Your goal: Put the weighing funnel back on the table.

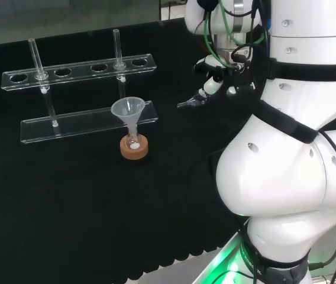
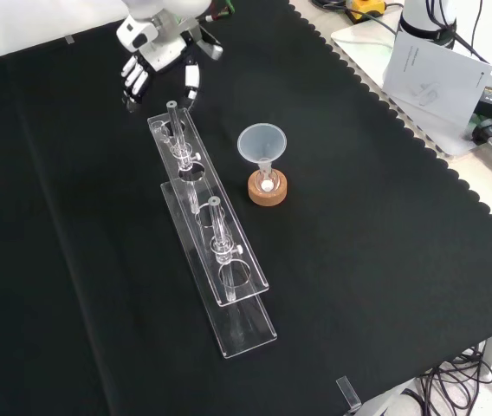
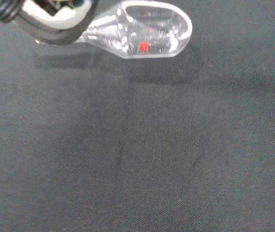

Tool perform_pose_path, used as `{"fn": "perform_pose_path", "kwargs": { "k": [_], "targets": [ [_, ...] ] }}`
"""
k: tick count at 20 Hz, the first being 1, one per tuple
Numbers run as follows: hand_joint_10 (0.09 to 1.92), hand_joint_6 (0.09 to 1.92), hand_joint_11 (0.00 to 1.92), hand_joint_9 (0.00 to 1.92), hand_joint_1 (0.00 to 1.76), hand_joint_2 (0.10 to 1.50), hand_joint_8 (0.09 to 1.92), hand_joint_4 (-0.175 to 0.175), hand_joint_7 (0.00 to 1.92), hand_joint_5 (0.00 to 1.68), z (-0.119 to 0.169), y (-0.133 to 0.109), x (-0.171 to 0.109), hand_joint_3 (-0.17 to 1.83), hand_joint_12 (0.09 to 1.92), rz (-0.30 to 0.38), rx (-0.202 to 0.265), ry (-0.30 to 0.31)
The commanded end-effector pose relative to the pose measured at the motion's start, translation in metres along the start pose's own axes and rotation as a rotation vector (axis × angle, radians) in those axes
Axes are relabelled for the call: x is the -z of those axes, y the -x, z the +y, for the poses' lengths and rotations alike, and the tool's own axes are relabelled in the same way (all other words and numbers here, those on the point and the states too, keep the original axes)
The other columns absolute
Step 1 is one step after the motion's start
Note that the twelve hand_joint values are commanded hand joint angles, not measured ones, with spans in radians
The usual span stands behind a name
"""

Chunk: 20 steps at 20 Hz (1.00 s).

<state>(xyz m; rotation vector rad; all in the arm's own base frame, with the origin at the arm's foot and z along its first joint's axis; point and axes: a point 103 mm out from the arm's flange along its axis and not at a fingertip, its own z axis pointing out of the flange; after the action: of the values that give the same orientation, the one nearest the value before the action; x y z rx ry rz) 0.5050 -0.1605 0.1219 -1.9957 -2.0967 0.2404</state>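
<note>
Holding now: nothing; my hand (image 1: 213, 84) is open near the stem end of the weighing funnel (image 3: 147, 30), with the scoop pointing away from the palm.
Weighing funnel position: lying on a bare black part of the table (image 3: 137, 159). In the head view it sits just left of the hand. In the wrist view it rests on the table top, so I judge it has touched down.
Nearby ware: a clear tube rack (image 2: 229, 277) with two upright support posts; in the front view the hand hangs near its far end. The funnel (image 2: 262, 143) stands in a small flask on a cork ring (image 2: 268, 189), well apart from the hand.
Step in hand: moving the open hand away after release, as I judge it.
Doing it well: I would keep the fingers open and lift straight up so nothing drags the piece.
Risks: the piece looks light and round-bellied, so it may roll or cling to a fingertip. Any sideways drift could bring my fingers against the tube rack.
</note>
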Motion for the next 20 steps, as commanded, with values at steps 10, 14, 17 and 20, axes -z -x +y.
{"fn": "perform_pose_path", "kwargs": {
  "k": [10,14,17,20],
  "targets": [
    [0.09,0.11,0.26,0.71,0.75,0.64,0.62,0.006,0.23,0.37,-0.078,-0.028,0.075,0.39,1.32,-0.079,-0.017,0.064],
    [0.09,0.10,0.26,0.71,0.74,0.64,0.61,0.005,0.23,0.37,-0.092,-0.040,0.086,0.39,1.32,-0.101,-0.020,0.068],
    [0.09,0.10,0.25,0.71,0.73,0.65,0.61,0.004,0.23,0.36,-0.104,-0.049,0.092,0.39,1.32,-0.115,-0.022,0.068],
    [0.09,0.09,0.25,0.71,0.72,0.65,0.61,0.003,0.23,0.36,-0.116,-0.060,0.096,0.39,1.33,-0.137,-0.023,0.061]
  ]
}}
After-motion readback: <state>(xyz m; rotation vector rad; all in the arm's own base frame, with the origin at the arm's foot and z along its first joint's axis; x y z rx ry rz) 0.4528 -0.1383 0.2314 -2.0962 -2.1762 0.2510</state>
